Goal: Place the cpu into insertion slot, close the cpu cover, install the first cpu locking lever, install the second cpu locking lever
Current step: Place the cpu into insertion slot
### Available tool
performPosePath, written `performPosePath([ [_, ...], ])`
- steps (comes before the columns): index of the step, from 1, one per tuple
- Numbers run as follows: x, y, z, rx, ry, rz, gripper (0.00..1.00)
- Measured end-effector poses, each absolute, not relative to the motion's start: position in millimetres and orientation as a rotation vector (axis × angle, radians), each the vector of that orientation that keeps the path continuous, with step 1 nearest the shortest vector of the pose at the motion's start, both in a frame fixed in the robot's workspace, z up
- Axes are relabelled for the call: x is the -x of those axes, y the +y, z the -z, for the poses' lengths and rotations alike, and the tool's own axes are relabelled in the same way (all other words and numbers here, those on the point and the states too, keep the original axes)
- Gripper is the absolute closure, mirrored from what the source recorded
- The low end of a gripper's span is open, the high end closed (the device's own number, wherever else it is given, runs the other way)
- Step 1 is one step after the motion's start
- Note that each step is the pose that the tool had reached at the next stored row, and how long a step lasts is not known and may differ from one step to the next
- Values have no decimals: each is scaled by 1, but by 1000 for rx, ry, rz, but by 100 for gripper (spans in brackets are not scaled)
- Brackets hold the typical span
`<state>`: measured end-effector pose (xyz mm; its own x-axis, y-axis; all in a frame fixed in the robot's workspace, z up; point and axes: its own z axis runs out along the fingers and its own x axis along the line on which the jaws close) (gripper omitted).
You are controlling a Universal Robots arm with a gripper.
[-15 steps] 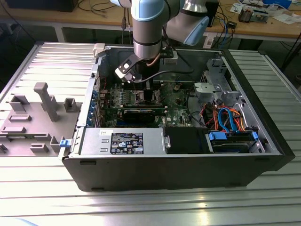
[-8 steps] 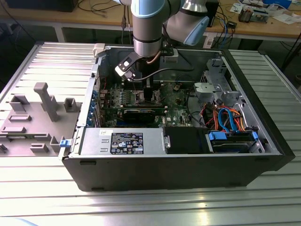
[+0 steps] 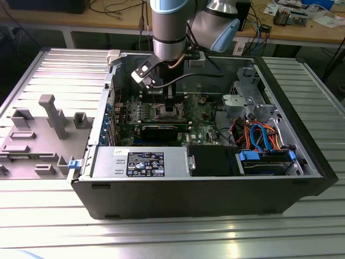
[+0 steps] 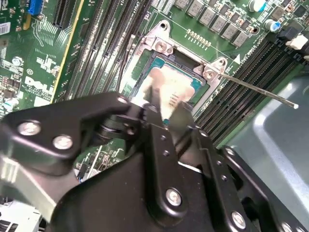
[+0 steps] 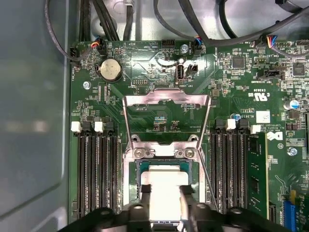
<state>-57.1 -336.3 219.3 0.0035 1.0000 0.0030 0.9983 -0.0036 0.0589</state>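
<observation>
In the exterior view my gripper (image 3: 171,105) reaches down into the open computer case over the green board. In both wrist views the cpu (image 5: 164,180) (image 4: 174,82), silver top up, sits square in or just over the insertion slot (image 5: 136,166) (image 4: 145,72); I cannot tell if it rests fully. My gripper (image 5: 165,193) (image 4: 168,104) is partly open and closing at the cpu, one finger (image 5: 145,195) on each side. The cpu cover (image 5: 166,98) stands flipped open beyond the slot. A thin wire locking lever (image 4: 256,89) (image 5: 208,181) sticks out loose beside the socket.
Black memory slots (image 5: 96,169) (image 5: 231,169) flank the socket. A long black card (image 3: 161,129), a silver power-supply box (image 3: 137,162) and a drive bay with blue and orange cables (image 3: 264,140) fill the case. A grey fixture (image 3: 48,116) stands at the exterior view's left.
</observation>
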Motion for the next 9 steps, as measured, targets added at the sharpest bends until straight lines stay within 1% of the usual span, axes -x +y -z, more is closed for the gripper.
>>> performPosePath([
  [1, 57, -336, -219, -2197, 2189, -68, 71],
  [2, 57, -336, -219, -2197, 2189, -68, 71],
  [3, 57, -336, -219, -2197, 2189, -67, 83],
  [4, 57, -336, -219, -2197, 2189, -67, 83],
  [5, 57, -336, -219, -2197, 2189, -67, 89],
  [9, 57, -336, -219, -2197, 2189, -67, 89],
])
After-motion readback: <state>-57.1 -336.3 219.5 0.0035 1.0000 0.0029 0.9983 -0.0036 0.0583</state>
